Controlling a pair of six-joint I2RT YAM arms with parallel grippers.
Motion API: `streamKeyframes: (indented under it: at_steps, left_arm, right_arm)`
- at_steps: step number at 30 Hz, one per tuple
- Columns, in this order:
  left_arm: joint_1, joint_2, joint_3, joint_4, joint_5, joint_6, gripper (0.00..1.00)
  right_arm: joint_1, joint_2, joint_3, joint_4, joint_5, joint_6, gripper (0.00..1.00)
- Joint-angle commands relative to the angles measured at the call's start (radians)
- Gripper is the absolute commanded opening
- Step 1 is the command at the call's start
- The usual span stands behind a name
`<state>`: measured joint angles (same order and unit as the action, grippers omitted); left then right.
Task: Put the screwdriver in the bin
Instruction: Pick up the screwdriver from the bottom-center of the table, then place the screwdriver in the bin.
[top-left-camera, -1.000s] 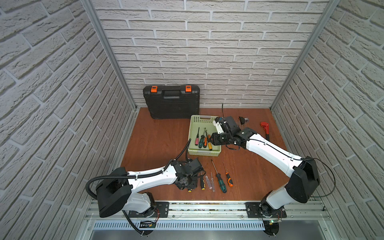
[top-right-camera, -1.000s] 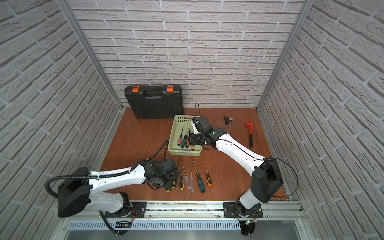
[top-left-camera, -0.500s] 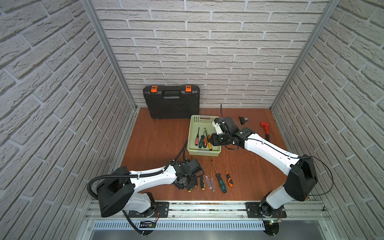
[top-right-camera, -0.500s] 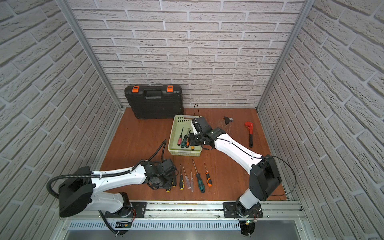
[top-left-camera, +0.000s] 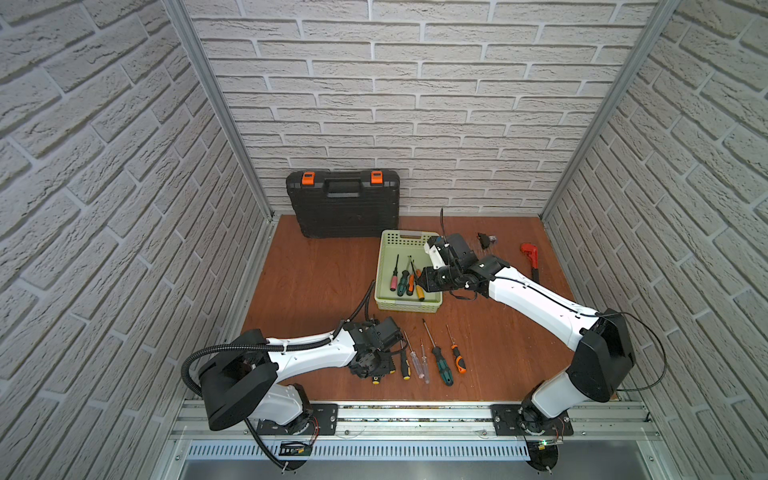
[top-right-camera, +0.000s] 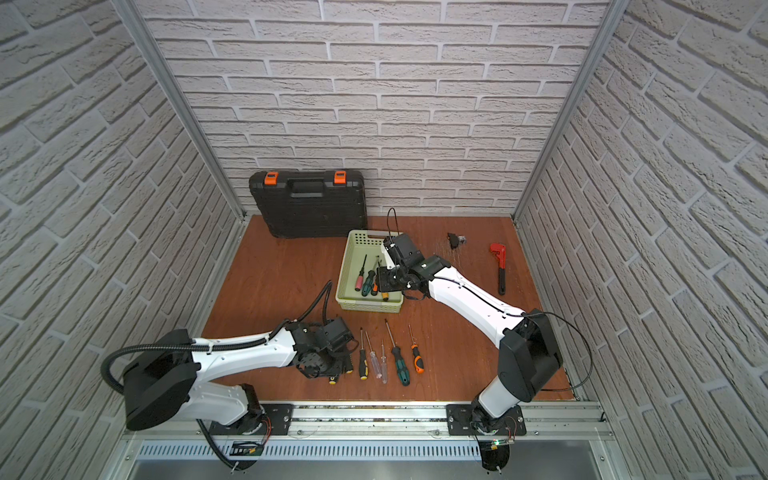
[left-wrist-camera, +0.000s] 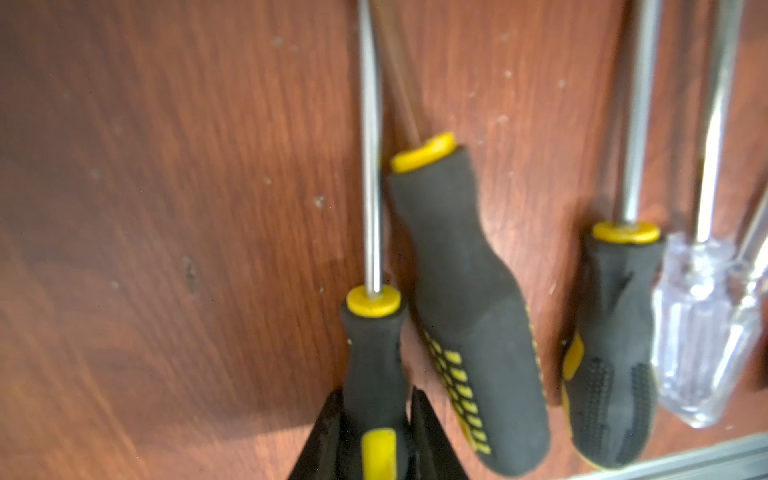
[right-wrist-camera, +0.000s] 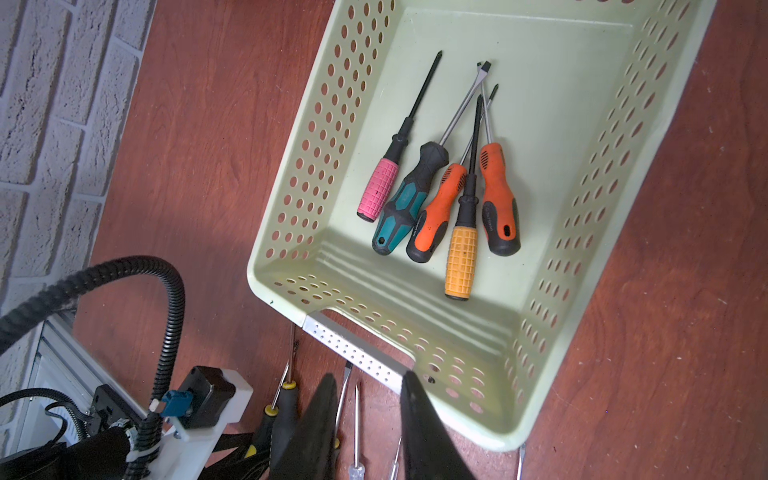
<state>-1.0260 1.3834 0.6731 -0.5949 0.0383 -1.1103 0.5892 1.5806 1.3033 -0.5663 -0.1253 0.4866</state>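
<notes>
Left gripper (left-wrist-camera: 376, 432) pinches the black-and-yellow screwdriver (left-wrist-camera: 374, 365) by its handle, near the desk's (top-left-camera: 316, 270) front edge; right gripper (right-wrist-camera: 368, 415), jaws spread and empty, hovers at the rim of the bin (right-wrist-camera: 291, 232), mid-desk.

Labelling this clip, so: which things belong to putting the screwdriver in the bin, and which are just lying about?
Job: pale green bin; black-and-yellow screwdriver in the left gripper; row of loose screwdrivers; screwdrivers already binned.
Lying about: black toolcase; red wrench; small black part, too small to identify.
</notes>
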Motion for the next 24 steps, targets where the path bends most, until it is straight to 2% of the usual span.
streamKeyframes:
  at_steps: [1, 9, 15, 19, 24]
  left_arm:
    - [0.000, -0.024, -0.019, -0.042, -0.004, -0.009, 0.05]
    - [0.021, -0.204, 0.035, -0.243, 0.002, -0.020, 0.05]
    - [0.058, -0.291, 0.100, -0.311, -0.036, -0.041, 0.05]
    - [0.173, -0.276, 0.236, -0.296, -0.053, 0.082, 0.05]
    - [0.338, -0.127, 0.480, -0.228, -0.011, 0.284, 0.06]
  right_arm:
    - [0.006, 0.008, 0.000, 0.034, -0.013, 0.006, 0.28]
    - [0.005, 0.018, 0.011, 0.049, -0.016, -0.001, 0.28]
    - [0.005, 0.024, 0.040, 0.038, -0.018, -0.015, 0.28]
    - [0.004, -0.001, 0.033, 0.029, 0.015, -0.026, 0.29]
    - [-0.013, -0.003, 0.021, 0.022, 0.037, -0.028, 0.29]
